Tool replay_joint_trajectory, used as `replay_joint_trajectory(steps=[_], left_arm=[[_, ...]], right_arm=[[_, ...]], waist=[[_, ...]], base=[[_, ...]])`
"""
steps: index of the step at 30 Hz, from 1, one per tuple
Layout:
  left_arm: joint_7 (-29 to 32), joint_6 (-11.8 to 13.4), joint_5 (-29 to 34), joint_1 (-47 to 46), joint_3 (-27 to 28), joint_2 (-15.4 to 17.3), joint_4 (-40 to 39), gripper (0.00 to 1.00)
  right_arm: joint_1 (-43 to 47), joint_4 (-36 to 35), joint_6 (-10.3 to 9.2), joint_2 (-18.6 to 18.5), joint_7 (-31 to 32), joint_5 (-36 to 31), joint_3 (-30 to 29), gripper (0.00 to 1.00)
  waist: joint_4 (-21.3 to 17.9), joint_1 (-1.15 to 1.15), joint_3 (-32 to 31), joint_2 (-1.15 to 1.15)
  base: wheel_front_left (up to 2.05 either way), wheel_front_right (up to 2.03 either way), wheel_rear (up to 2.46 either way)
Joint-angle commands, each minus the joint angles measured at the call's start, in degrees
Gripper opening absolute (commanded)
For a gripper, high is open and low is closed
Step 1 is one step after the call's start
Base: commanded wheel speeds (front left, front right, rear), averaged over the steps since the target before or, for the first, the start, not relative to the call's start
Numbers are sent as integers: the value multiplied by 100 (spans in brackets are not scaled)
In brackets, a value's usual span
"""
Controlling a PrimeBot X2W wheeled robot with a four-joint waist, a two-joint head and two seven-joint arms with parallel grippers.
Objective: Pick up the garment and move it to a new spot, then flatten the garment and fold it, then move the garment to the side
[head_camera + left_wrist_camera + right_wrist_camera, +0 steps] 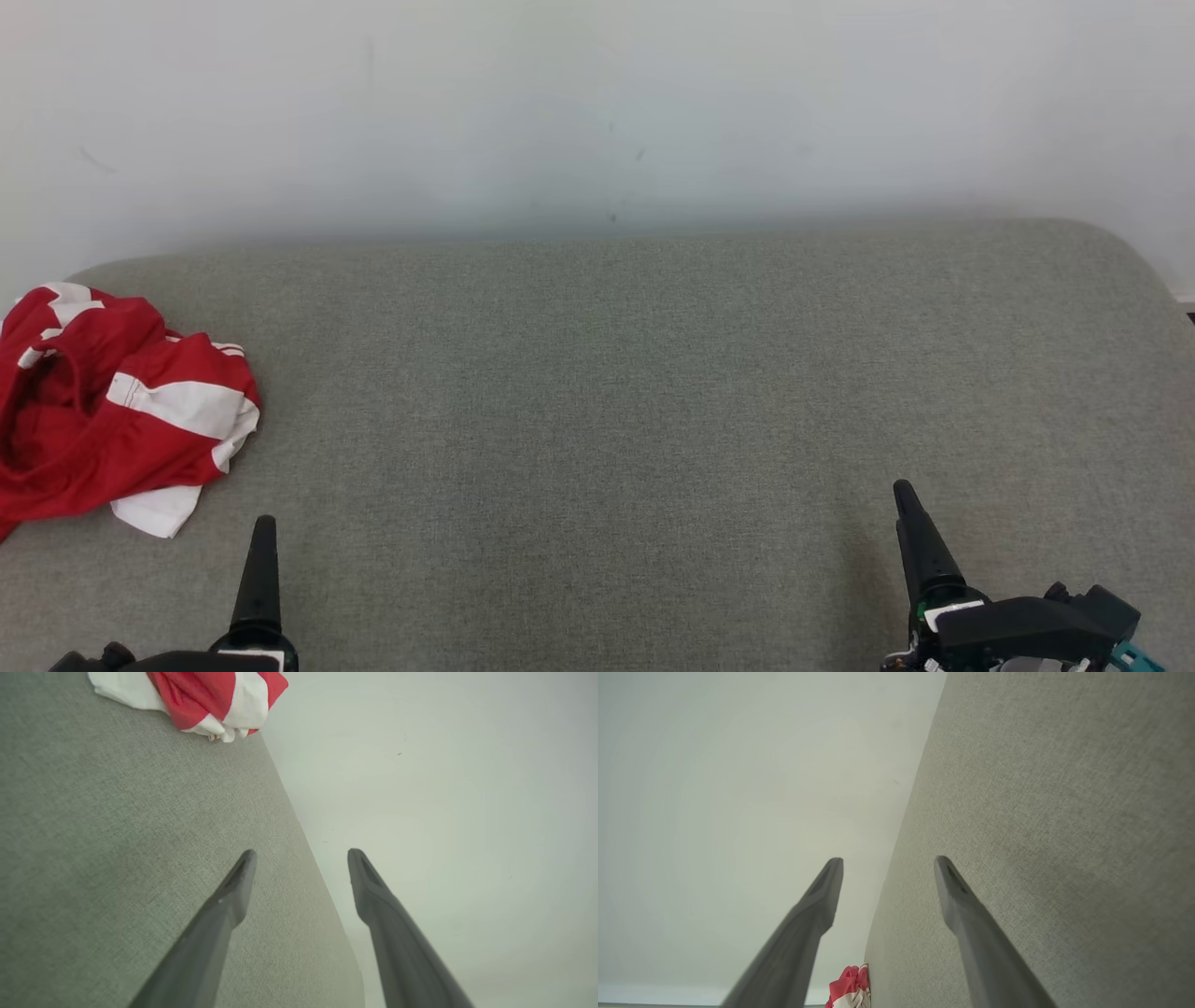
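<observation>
Garment (121,411): crumpled heap, long axis unclear

The left gripper (301,856) is seen in the left wrist view with its jaws spread wide and empty, its two dark fingers (219,919) risen from the bottom edge. The right gripper (888,863) is likewise held wide and empty. In the head view, both are set at the lower corners, pointed up the frame.
</observation>
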Motion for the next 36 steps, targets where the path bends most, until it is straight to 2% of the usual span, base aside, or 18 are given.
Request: replay_joint_trajectory(steps=[1,18,36], left_arm=[[-89,32,378,-6,-12,23,-172,100],[-460,326,2542,146,-212,45,-490,100],[-773,649,4065,249,-647,330,-680,100]], right_arm=[[-38,-133,-2,-7,-88,-312,57,100],[39,-314,-4,-8,-457,-2107,267,100],[110,-476,-5,-7,-769,-3561,412,100]], waist=[[4,-1,0,0],[42,-1,-4,0],[78,-1,-4,0]], base=[[0,0,0],[0,0,0],[0,0,0]])
